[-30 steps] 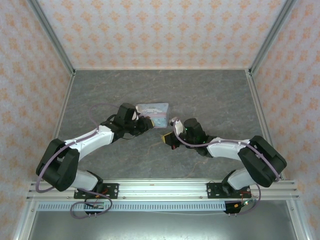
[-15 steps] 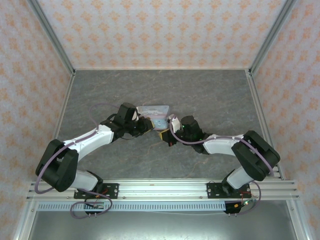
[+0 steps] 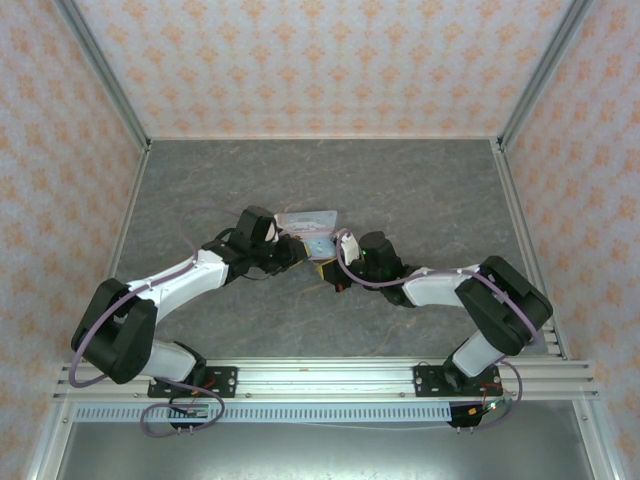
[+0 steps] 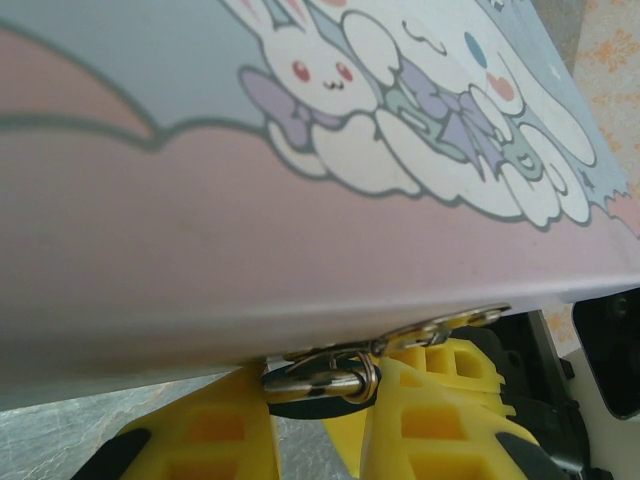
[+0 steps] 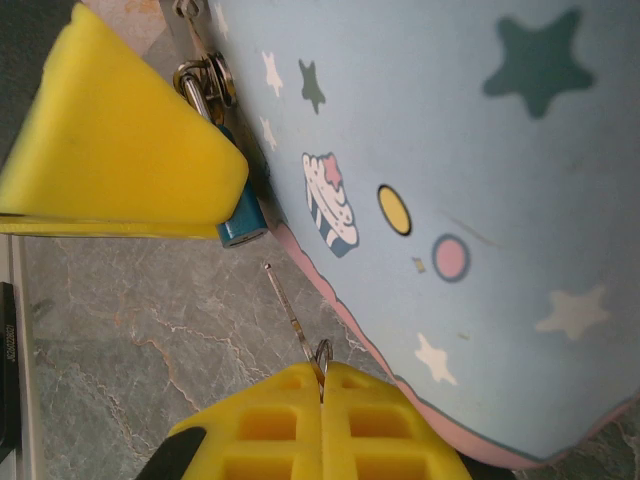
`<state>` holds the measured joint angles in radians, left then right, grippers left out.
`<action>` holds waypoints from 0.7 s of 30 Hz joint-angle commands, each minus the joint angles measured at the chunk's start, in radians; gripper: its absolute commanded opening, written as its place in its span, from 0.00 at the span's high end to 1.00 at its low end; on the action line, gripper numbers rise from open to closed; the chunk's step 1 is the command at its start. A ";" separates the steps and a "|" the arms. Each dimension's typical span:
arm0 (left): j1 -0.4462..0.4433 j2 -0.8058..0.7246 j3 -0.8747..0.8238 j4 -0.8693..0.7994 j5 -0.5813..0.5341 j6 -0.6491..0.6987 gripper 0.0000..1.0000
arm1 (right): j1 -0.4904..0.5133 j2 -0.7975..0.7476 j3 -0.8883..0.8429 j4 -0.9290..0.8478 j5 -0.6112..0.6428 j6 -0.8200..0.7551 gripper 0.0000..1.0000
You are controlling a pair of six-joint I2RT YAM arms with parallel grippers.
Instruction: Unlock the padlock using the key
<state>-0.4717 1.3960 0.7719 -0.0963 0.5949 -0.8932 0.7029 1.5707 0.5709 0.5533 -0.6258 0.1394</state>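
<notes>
The padlock (image 5: 240, 222) is tiny and teal-blue, and its metal shackle (image 4: 318, 380) hooks the latch of a light-blue cartoon tin (image 4: 300, 150). My left gripper (image 4: 320, 405) is shut on the padlock, its yellow fingers (image 5: 120, 150) on either side of the body. My right gripper (image 5: 322, 395) is shut on the key (image 5: 292, 312) at its ring end. The thin shaft points up-left, and its tip stops a short gap below the padlock's bottom face. In the top view the left gripper (image 3: 297, 250) and the right gripper (image 3: 330, 268) meet beside the tin (image 3: 308, 222).
The tin's pink-edged side (image 5: 450, 200) stands close on the right of the key. Grey marble tabletop (image 3: 420, 190) spreads around, with patterned walls (image 3: 320, 60) at the back and both sides.
My right arm has moved left and forward, bringing the key close to the padlock. The left gripper has barely moved and keeps its hold beside the tin.
</notes>
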 commanded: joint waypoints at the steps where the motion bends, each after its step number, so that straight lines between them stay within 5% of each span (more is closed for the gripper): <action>1: -0.012 -0.004 0.043 0.037 0.012 0.003 0.84 | 0.006 0.008 0.028 0.059 0.018 0.010 1.00; 21: -0.018 0.011 0.038 0.030 -0.003 0.011 0.84 | 0.007 0.017 0.032 0.125 -0.034 0.038 1.00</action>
<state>-0.4782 1.3968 0.7719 -0.0959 0.5903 -0.8928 0.7044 1.5833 0.5716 0.5995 -0.6334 0.1719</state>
